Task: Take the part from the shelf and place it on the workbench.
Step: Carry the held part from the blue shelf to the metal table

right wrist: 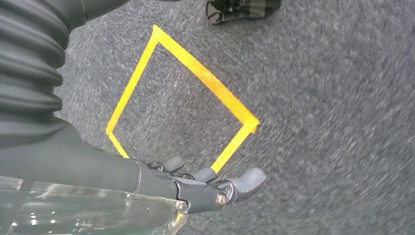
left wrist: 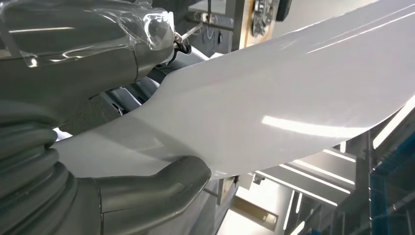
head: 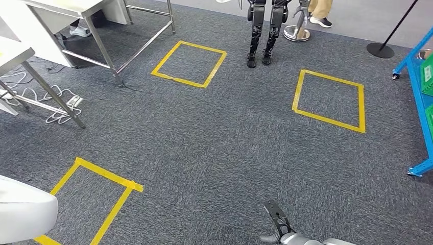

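Left hand (left wrist: 98, 161) around white part (left wrist: 274, 107).

I see the floor (head: 219, 148) covered in dark grey carpet, matt with a coarse, speckled pile. The yellow squares (head: 329, 100) on it look like smooth adhesive tape with a slight sheen. The table legs (head: 102, 48) I read as bare metal, brushed and dully reflective. The shelf frame (head: 421, 97) is blue painted metal. In my left wrist view, the part (left wrist: 274, 107) is white, smooth and glossy, apparently plastic. My left hand (left wrist: 147, 188) grips it with matt grey thumb; its ribbed cover (left wrist: 29, 161) looks rubbery.
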You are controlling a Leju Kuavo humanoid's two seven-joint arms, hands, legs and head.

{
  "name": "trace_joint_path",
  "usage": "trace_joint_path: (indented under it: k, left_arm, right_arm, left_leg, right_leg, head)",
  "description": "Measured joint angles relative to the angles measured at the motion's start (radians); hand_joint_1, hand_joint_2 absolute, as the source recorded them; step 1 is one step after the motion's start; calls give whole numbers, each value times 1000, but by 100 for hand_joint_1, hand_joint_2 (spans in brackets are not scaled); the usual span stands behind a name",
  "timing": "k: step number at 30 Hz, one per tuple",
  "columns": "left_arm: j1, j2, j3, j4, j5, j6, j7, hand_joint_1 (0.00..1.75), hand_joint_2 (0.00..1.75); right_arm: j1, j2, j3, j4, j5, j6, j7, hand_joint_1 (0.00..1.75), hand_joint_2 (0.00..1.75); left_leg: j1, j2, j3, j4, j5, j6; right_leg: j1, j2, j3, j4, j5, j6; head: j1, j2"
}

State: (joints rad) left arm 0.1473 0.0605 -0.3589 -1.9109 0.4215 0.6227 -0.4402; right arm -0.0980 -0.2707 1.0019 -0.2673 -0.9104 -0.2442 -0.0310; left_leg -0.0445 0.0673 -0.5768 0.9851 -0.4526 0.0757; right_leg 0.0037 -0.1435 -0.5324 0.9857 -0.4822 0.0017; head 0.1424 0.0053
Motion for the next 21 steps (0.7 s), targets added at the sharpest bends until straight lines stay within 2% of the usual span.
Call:
trace_joint_path:
  k: [1,2,3,5,6,7,8,9,11,12,13,14,16,17,18,20,21]
  left_arm:
    - [3,1,0,0,0,0,0,175,175]
    - [3,1,0,-1,0,1,0,175,175]
    - [0,1,0,-1,0,1,-1,175,175]
    - [-5,0,1,1,0,2,-2,175,175]
    - [-7,-1,1,2,1,2,-3,175,175]
    - [-6,-2,1,4,3,2,-3,175,175]
    - [-5,-2,1,6,4,2,-4,175,175]
    - [-6,-3,1,6,6,2,-5,175,175]
    - [-7,-4,1,7,8,2,-5,175,175]
    - [-7,-4,1,7,8,2,-5,175,175]
    - [-7,-4,2,7,8,2,-6,175,175]
    - [-6,-4,2,7,9,2,-7,175,175]
    - [-5,-4,5,7,9,2,-8,175,175]
    - [-5,-4,6,7,9,2,-8,175,175]
    - [-6,-4,8,7,9,2,-8,175,175]
    - [-9,-5,9,7,9,2,-9,175,175]
    - [-10,-5,9,7,9,2,-9,175,175]
  right_arm:
    - [-3,0,0,0,2,0,2,0,175]
    - [-7,-2,0,0,4,0,4,0,175]
    - [-10,-4,0,0,6,1,4,0,175]
    - [-13,-9,0,0,12,7,6,0,175]
    - [-13,-12,0,0,16,10,8,0,175]
    - [-14,-13,0,0,21,13,10,0,175]
    - [-14,-14,0,0,25,15,12,0,175]
    - [-15,-14,0,0,28,15,14,0,175]
    - [-19,-15,0,0,32,16,15,0,175]
    - [-20,-15,0,0,32,16,16,0,175]
    - [-22,-15,0,0,32,16,16,0,175]
    - [-23,-15,0,0,32,16,17,0,175]
    - [-28,-13,0,-1,32,16,18,0,175]
    - [-30,-12,0,-1,33,16,19,0,175]
    - [-31,-12,0,-1,33,17,19,0,175]
    - [-31,-14,0,-1,38,21,21,0,175]
    - [-30,-14,0,-1,42,24,23,0,175]
  left_leg:
    - [5,-11,8,-11,7,2]
    - [10,-22,17,-24,14,3]
    - [16,-35,26,-35,23,4]
    - [22,-63,32,-43,34,3]
    - [24,-79,31,-42,36,3]
    - [25,-95,30,-41,36,2]
    - [27,-111,31,-39,35,0]
    - [30,-127,31,-35,32,-4]
    - [36,-155,30,-20,23,-19]
    - [38,-167,27,-10,16,-28]
    - [38,-176,22,-1,11,-35]
    - [38,-185,16,4,8,-41]
    - [41,-193,9,7,6,-46]
    - [42,-180,5,15,0,-50]
    - [43,-157,-6,39,-15,-54]
    - [44,-98,-63,151,-74,-64]
    - [46,-82,-101,222,-104,-67]
  right_leg:
    - [1,-3,2,-1,-2,2]
    - [1,13,0,10,-9,3]
    - [0,41,-12,41,-25,1]
    - [-7,110,-70,164,-74,-1]
    - [-11,127,-107,235,-97,0]
    - [-15,135,-135,284,-107,7]
    - [-20,138,-147,295,-102,18]
    - [-25,141,-138,263,-79,33]
    - [-37,164,-80,122,-14,62]
    - [-40,175,-54,63,10,66]
    - [-41,183,-40,30,22,61]
    - [-39,183,-36,21,25,50]
    - [-37,165,-35,20,26,29]
    - [-37,158,-34,19,27,22]
    - [-38,149,-33,17,27,16]
    - [-35,132,-30,15,25,5]
    - [-33,121,-30,14,24,2]
  head:
    - [0,0]
    - [0,0]
    - [1,0]
    - [3,0]
    - [3,0]
    - [3,0]
    - [3,0]
    - [3,0]
    - [3,0]
    - [3,0]
    - [3,0]
    - [3,0]
    - [3,0]
    - [2,0]
    - [1,0]
    - [0,0]
    - [-1,0]
